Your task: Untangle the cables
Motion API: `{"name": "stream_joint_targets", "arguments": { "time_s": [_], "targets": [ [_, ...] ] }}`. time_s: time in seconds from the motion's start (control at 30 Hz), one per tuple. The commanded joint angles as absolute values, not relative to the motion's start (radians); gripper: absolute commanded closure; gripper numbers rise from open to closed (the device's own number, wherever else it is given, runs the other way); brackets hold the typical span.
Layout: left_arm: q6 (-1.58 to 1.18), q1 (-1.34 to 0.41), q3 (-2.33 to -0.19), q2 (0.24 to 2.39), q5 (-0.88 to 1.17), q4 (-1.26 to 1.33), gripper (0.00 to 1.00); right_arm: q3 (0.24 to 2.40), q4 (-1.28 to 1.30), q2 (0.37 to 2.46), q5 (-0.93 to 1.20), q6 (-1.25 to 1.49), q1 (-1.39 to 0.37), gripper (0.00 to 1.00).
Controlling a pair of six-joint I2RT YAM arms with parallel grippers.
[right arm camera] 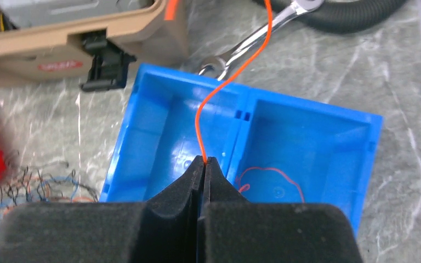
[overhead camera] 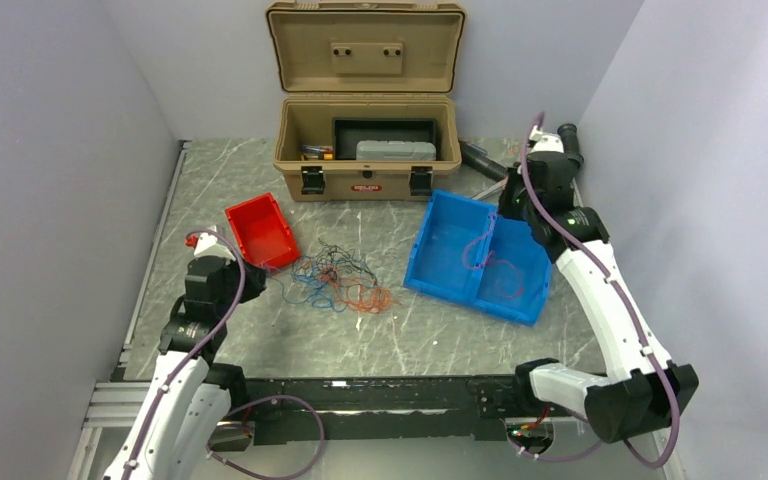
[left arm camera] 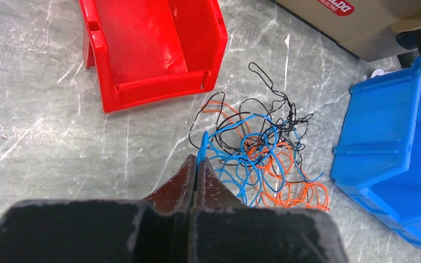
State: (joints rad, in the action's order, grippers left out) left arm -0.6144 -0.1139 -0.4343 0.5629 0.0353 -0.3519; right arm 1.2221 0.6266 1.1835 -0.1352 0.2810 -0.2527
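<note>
Currently, the cables (overhead camera: 335,280) (left arm camera: 257,159) lie as a loose tangle of blue, orange and black strands on the worktop (overhead camera: 410,340), just beside the blue bin (overhead camera: 520,305) (left arm camera: 383,148) (right arm camera: 312,104), on its side towards the red bin (overhead camera: 260,230) (left arm camera: 142,49). The left fingers (left arm camera: 189,175) are pressed together at the edge of the tangle farthest from the blue bin, and a blue strand (left arm camera: 204,143) is pinched between their tips. The right fingers (right arm camera: 194,175) are held above the blue bin, near its divider, and are closed on an orange strand (right arm camera: 219,82). Part of the same strand (right arm camera: 274,175) is seen coiled in the blue bin's compartment farther from the tangle. Behind the blue bin, an open tan toolbox (overhead camera: 360,185), a wrench (right arm camera: 252,46) and a black hose (right arm camera: 351,16) are seen.
</note>
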Motion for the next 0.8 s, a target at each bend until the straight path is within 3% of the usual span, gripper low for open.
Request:
{"name": "stream_joint_targets", "arguments": {
  "time_s": [0.0,0.23,0.6,0.77],
  "targets": [
    [-0.636,-0.107,-0.471,0.535,0.042,-0.333,1.0,1.204,0.585,1.123,-0.193,0.383,-0.202,1.0],
    [-0.627,-0.106,-0.464,0.518,0.094,-0.302,1.0,1.199,0.56,1.022,-0.374,0.453,-0.131,1.0],
    [-0.61,-0.107,-0.446,0.519,0.201,-0.235,1.0,0.95,0.466,1.16,-0.574,0.552,-0.126,1.0],
    [-0.595,-0.107,-0.456,0.526,0.198,-0.241,1.0,0.931,0.469,1.29,-0.622,0.595,-0.117,1.0]
  ]
}}
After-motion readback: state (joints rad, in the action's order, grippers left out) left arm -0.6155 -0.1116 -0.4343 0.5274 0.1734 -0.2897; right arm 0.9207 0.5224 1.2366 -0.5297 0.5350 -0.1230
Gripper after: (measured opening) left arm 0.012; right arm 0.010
